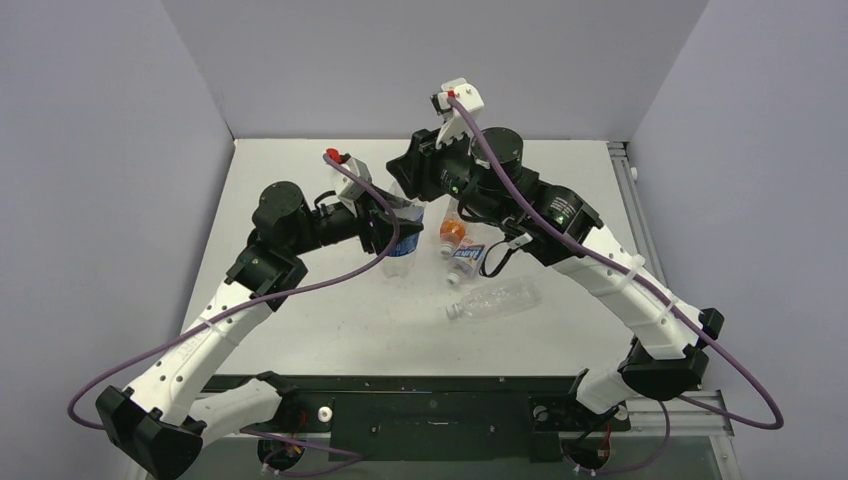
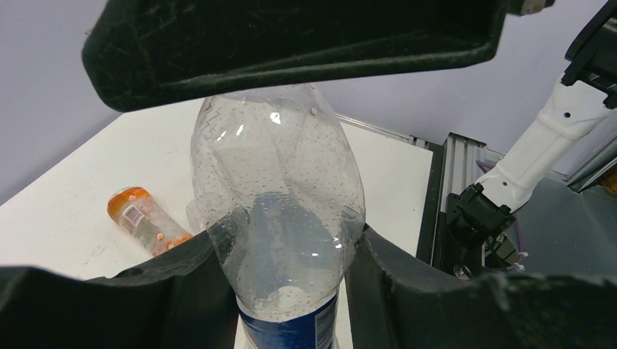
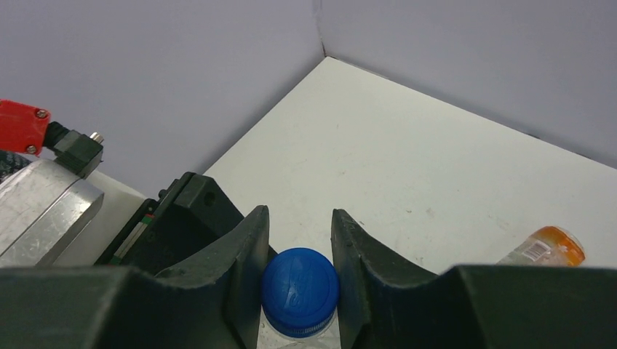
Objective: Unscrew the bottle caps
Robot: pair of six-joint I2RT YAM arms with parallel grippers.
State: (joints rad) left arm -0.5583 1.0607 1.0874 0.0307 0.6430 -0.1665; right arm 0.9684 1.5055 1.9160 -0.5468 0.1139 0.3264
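Slippage was what we feared most. The right gripper (image 3: 300, 236) pinched the blue cap (image 3: 300, 282) from both sides, while the left gripper (image 2: 291, 182) was clamped on the thin clear shoulder of the Pepsi bottle (image 2: 280, 218), which was held upright well above the table (image 1: 330, 330). We judged that a twist could turn the whole bottle inside that soft-walled hold, or that the fingers could skid round the cap. A harder squeeze might buckle the shell. A tilt could drop it onto the orange bottle (image 1: 452, 232) or the plain bottle (image 1: 495, 298), both lying on its side just right of the table's middle.
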